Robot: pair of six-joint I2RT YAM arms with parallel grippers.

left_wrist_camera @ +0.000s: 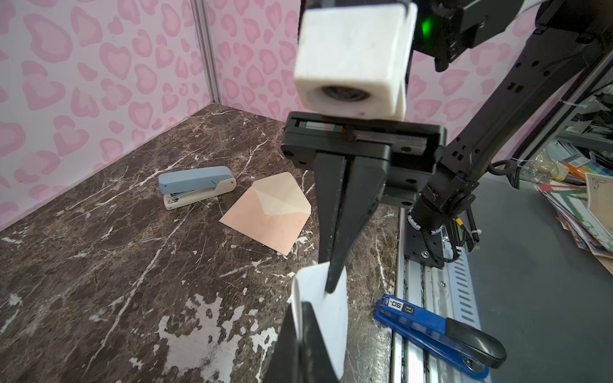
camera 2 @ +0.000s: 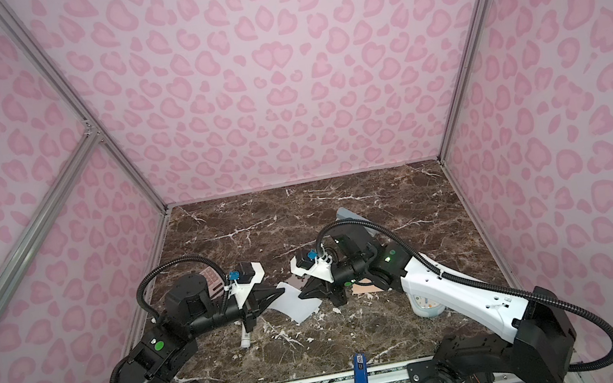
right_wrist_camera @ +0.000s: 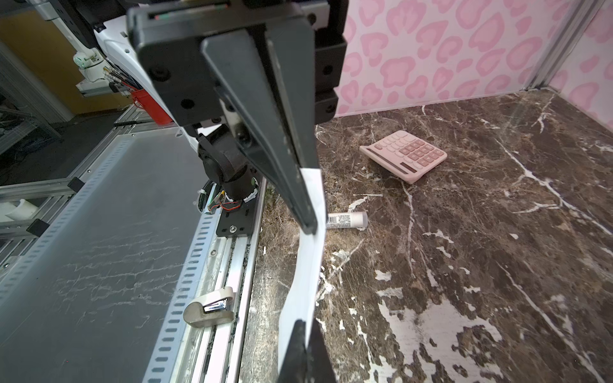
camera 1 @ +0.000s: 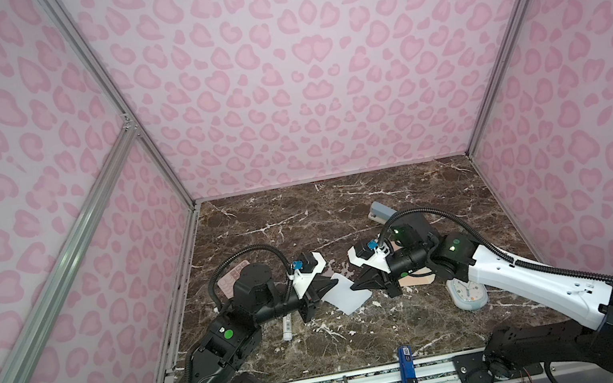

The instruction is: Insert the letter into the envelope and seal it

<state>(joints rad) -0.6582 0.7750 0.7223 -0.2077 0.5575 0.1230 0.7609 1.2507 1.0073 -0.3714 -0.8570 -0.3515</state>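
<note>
Your left gripper [camera 1: 333, 283] and your right gripper [camera 1: 355, 286] both pinch the white letter [camera 1: 350, 299], jaws clamped on its two ends. It hangs between them over the tabletop [camera 1: 301, 223]. The envelope [left_wrist_camera: 268, 215] lies flat nearby, flap open.

Envelope [camera 1: 423, 280] mostly hidden behind right arm [camera 1: 520, 270] in both top views. Calculator [camera 1: 229, 283] largely covered by left arm [camera 1: 257, 283]. Clock [camera 2: 427, 305] half under right arm in a top view. Glue stick [right_wrist_camera: 348, 219]: one end behind letter [right_wrist_camera: 300, 285], label print too small to read. Left wrist view: left fingers [left_wrist_camera: 315, 348], letter's lower end cut off by edge.
</note>
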